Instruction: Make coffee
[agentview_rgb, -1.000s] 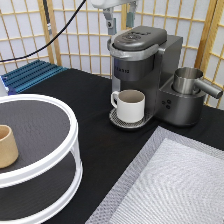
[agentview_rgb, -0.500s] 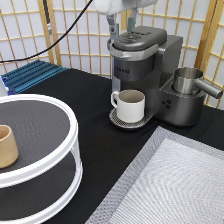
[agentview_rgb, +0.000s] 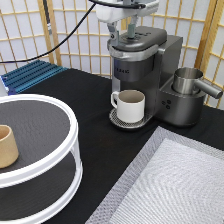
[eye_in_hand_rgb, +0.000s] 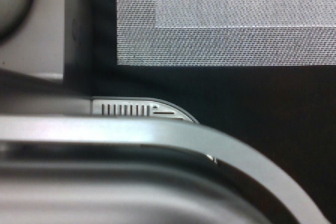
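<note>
My gripper (agentview_rgb: 122, 34) hangs at the exterior view's top, right over the closed lid of the dark grey coffee machine (agentview_rgb: 145, 60). Its two fingers stand apart with nothing between them, their tips at the lid's top. A white handled mug (agentview_rgb: 131, 106) stands on the machine's drip tray (agentview_rgb: 117, 121), under the spout. The coffee pod is out of view. The wrist view shows the machine's silver lid rim (eye_in_hand_rgb: 187, 145) from close by, with the drip tray (eye_in_hand_rgb: 139, 109) below it.
A tan handleless cup (agentview_rgb: 6, 146) stands on a white two-tier round stand (agentview_rgb: 60, 120) at the exterior view's left. A metal pitcher (agentview_rgb: 187, 80) sits on the machine's right side. A grey mesh mat (agentview_rgb: 175, 180) lies at the bottom right. A blue rack (agentview_rgb: 30, 75) lies at the back left.
My gripper has come down, from above the machine to its lid. The mug and the cup have not moved.
</note>
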